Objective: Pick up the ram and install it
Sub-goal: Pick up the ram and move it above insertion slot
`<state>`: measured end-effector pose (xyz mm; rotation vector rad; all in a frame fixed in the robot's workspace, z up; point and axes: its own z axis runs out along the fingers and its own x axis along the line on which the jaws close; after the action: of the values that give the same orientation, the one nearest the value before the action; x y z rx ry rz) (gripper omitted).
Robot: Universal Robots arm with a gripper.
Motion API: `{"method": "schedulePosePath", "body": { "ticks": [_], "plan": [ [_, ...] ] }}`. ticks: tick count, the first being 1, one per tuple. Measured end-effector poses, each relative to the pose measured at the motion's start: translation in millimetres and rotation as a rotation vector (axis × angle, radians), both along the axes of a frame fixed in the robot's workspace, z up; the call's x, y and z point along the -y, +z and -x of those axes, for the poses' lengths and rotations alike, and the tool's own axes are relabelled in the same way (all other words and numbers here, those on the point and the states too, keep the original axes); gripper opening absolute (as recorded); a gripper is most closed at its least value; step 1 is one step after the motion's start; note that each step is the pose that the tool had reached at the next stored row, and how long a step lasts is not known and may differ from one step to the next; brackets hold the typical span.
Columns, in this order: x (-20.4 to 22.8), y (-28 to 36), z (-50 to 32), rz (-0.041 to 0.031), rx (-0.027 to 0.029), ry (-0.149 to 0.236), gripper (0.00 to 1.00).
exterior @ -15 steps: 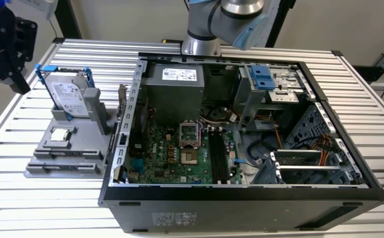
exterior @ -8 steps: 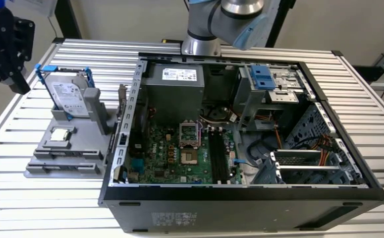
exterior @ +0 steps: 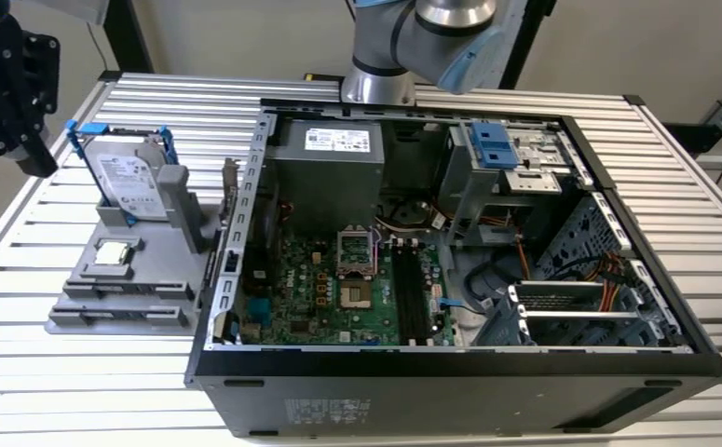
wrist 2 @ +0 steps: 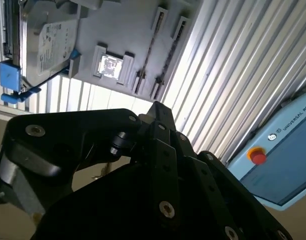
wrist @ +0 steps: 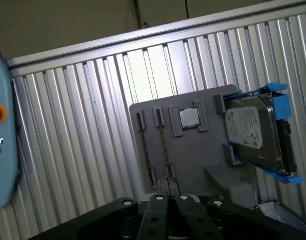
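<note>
**A:** Reading from the exterior view's left, what could go wrong here?

**B:** The black linked gripper (exterior: 19,121) hangs high off the left corner of the ribbed aluminium table (exterior: 37,372), well apart from every part. The pincer is closed. Below it, the grey plastic holder tray (exterior: 74,317) carries a boxy silver hard drive in a blue frame (exterior: 125,177) and a small square silver processor chip (exterior: 114,251). They sit near each other, so I think a descent aimed slightly off could land on the wrong part.

**A:** And further right?

**B:** The open black computer case (exterior: 460,368) has tall walls. Loose grey cables (exterior: 491,279) lie just beside the long black memory sockets (exterior: 407,289) on the green motherboard (exterior: 311,298). A thin board gripped off-centre could tilt, catch a wall or cable, or meet its socket askew.

**A:** And the ram itself?

**B:** I cannot place it with certainty. In the first wrist view, the tray's two narrow grooves (wrist: 163,145) beside the chip each hold a thin, speckled dark line. That may be the ram's top edge seen edge-on, or only a bare groove. Its colour, chips and label are too fine to tell.
</note>
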<state>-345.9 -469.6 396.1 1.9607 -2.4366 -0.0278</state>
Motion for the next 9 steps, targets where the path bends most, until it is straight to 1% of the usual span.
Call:
{"method": "schedulePosePath", "body": {
  "ticks": [3,4,6,7,9],
  "plan": [
    [0.1,-0.1,0.0,-0.0002,0.0133,0.029,0.00],
    [0.1,0.0,-0.1,0.0000,0.0166,0.035,0.00],
    [0.1,-0.2,-0.1,-0.0012,0.0180,0.038,0.00],
    [0.1,-0.2,0.0,-0.0056,0.0181,0.039,0.00],
    [0.0,-0.1,0.0,-0.0174,0.0182,0.041,0.00]
  ]
}}
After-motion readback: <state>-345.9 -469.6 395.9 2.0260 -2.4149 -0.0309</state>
